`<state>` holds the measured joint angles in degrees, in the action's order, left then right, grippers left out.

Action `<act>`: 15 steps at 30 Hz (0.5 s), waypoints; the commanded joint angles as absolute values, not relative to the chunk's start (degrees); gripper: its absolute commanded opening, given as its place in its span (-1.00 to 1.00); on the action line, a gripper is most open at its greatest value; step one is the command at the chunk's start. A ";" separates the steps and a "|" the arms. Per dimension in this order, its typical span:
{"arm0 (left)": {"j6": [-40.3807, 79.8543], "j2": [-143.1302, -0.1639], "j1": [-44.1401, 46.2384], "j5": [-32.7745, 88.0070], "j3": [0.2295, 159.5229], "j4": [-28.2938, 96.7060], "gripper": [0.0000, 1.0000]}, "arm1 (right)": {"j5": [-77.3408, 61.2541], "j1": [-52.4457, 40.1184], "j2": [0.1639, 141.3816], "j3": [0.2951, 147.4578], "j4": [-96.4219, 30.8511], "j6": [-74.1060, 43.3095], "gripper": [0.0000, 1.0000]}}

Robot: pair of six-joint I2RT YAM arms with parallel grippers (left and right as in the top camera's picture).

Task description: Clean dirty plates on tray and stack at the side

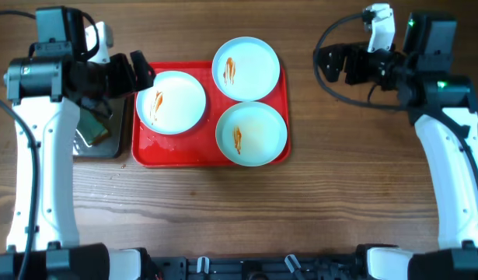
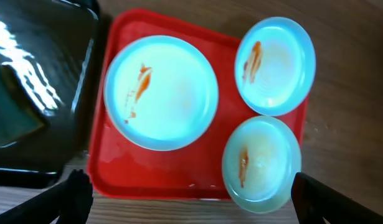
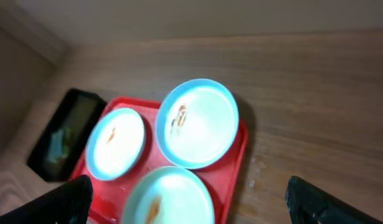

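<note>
Three pale mint plates with orange-red sauce streaks lie on the red tray (image 1: 145, 148): a left plate (image 1: 170, 102), a far plate (image 1: 246, 68) and a near plate (image 1: 252, 133). All three also show in the left wrist view (image 2: 161, 92), (image 2: 275, 65), (image 2: 261, 163) and in the right wrist view (image 3: 115, 143), (image 3: 197, 123), (image 3: 169, 199). My left gripper (image 1: 141, 71) is open and empty, up in the air at the tray's left edge. My right gripper (image 1: 326, 64) is open and empty, up in the air right of the tray.
A black metal pan (image 1: 95, 136) with a greenish sponge-like thing in it sits left of the tray, under my left arm; it shows in the left wrist view (image 2: 29, 93) too. Bare wooden table (image 1: 355, 179) surrounds the tray.
</note>
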<state>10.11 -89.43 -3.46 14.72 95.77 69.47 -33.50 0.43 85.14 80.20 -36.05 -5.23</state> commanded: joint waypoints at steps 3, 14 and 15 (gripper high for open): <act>9.41 -91.31 -3.33 18.33 97.14 67.48 1.00 | -30.89 -7.97 92.66 83.88 -35.99 -12.78 0.99; 27.94 -91.77 -5.54 -11.51 96.99 68.01 1.00 | -18.44 -30.83 119.98 100.60 -34.85 -27.22 0.55; 27.94 -92.09 -5.69 -11.49 96.86 68.01 1.00 | -16.25 -32.71 121.71 100.60 -33.93 -28.27 0.45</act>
<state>25.56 -90.98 -5.26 -7.73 95.77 68.12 -20.47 -29.74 119.20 99.90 -35.29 -24.71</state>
